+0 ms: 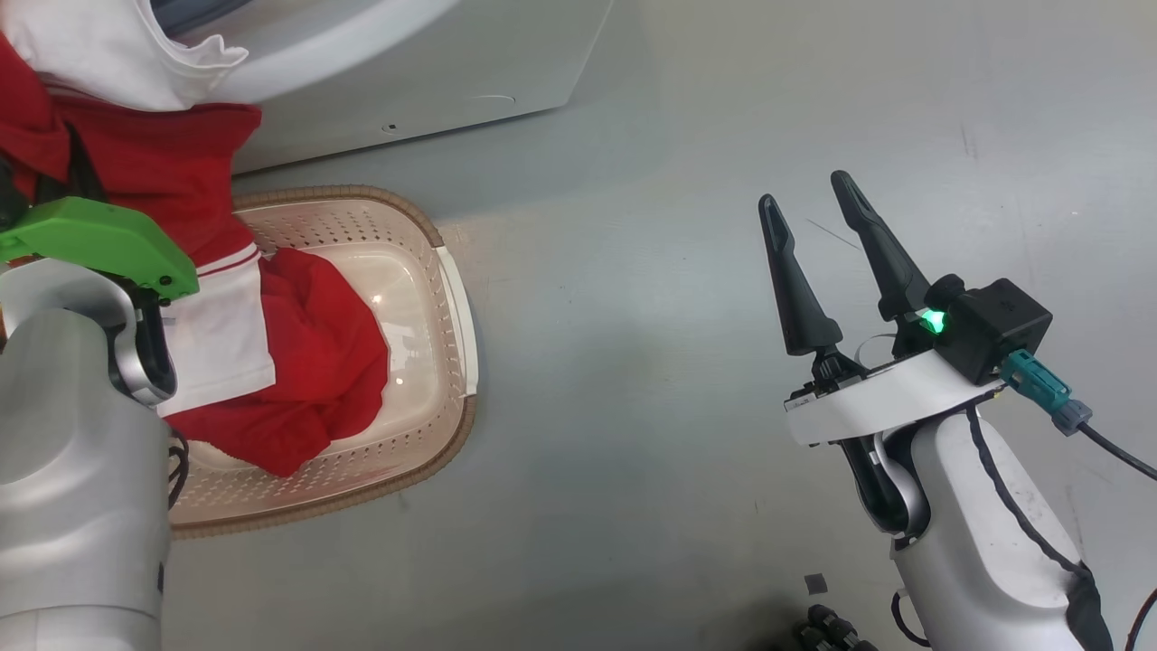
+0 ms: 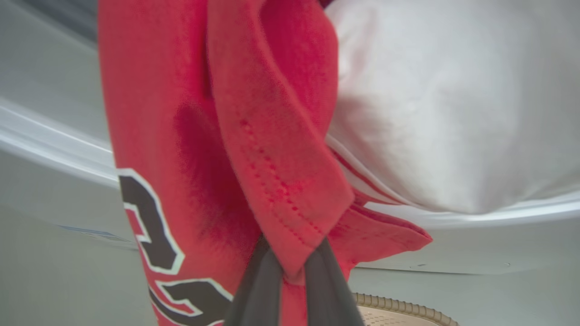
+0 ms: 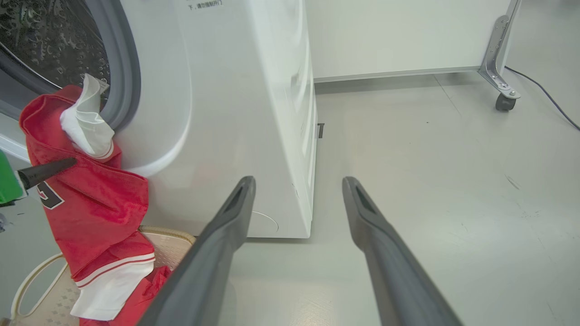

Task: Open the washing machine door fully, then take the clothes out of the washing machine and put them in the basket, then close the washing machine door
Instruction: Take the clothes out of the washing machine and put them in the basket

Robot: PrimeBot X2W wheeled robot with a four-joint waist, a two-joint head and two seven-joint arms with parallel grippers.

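My left gripper (image 2: 292, 260) is shut on a fold of the red-and-white jersey (image 1: 154, 172), whose dark white-edged numerals (image 2: 149, 240) hang beside the fingers. The jersey dangles from in front of the washing machine (image 3: 226, 113) down over the cream basket (image 1: 452, 398), with its white hem low over the basket. A plain red garment (image 1: 316, 362) lies inside the basket. The steel drum (image 3: 45, 31) shows behind the grey gasket (image 3: 124, 68). My right gripper (image 1: 804, 190) is open over bare floor, right of the basket. The door is out of view.
The basket stands on the grey floor just in front of the machine's base. A metal leg with a castor (image 3: 503, 102) and a dark cable (image 3: 543, 95) are at the far right by a white wall panel. Small dark items (image 1: 832, 628) lie by my base.
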